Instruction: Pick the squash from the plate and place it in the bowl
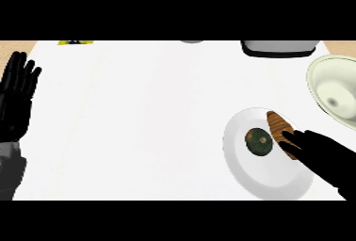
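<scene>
Reaching in from the lower right, the right hand [321,153] lies over the right side of the white plate [245,176], its dark fingers [290,139] stretched out and slightly apart, holding nothing yet. The squash [259,142], a dark green round thing, sits near the middle of the plate, just left of the fingertips; whether they touch it I cannot tell. A brown, ribbed piece [278,126] lies beside the squash on the plate, partly under the fingers, and what it is stays unclear. The pale bowl [336,92] stands at the right edge, just beyond the plate. To do this step well, I judge the hand should shift a little left so the thumb and fingers straddle the squash alone, then curl round it without catching the brown piece or nudging the plate across the tabletop [139,117]. After that comes a lift clear of the rim and a short carry up and right to the bowl. The left hand [17,101] rests flat and straight-fingered at the left edge.
</scene>
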Available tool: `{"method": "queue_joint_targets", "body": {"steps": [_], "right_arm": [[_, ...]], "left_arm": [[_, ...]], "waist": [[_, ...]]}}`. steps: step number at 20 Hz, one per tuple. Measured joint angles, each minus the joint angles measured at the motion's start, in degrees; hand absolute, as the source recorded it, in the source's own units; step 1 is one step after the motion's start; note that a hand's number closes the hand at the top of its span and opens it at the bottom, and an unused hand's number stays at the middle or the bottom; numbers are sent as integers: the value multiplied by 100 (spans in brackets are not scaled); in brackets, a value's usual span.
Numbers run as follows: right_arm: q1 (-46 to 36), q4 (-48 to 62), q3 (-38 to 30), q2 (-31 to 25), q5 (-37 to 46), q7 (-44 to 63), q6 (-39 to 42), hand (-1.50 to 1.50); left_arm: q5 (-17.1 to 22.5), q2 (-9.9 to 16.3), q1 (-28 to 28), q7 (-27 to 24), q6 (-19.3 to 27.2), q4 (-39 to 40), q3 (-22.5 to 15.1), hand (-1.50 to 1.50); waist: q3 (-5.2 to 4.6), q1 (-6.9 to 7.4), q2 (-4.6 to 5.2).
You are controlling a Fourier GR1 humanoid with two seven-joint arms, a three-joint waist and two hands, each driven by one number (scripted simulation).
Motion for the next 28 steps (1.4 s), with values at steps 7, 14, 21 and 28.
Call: {"method": "queue_joint_targets", "body": {"steps": [7,14,21,28], "right_arm": [[-314,702,203,538,653,-266,221,-150],[-506,1488,495,1147,1414,-536,127,-150],[-571,2474,400,1321,2069,-1367,-315,-150],[-802,3158,413,1725,2488,-1932,-583,-150]], "left_arm": [[-141,-165,43,0,-140,0,121,0],[-321,-302,22,27,-211,-14,232,0],[-432,-390,50,-1,-343,-3,351,0],[-468,-405,-30,58,-501,32,538,0]], "waist": [[3,7,1],[5,6,1],[4,8,0],[4,9,1]]}}
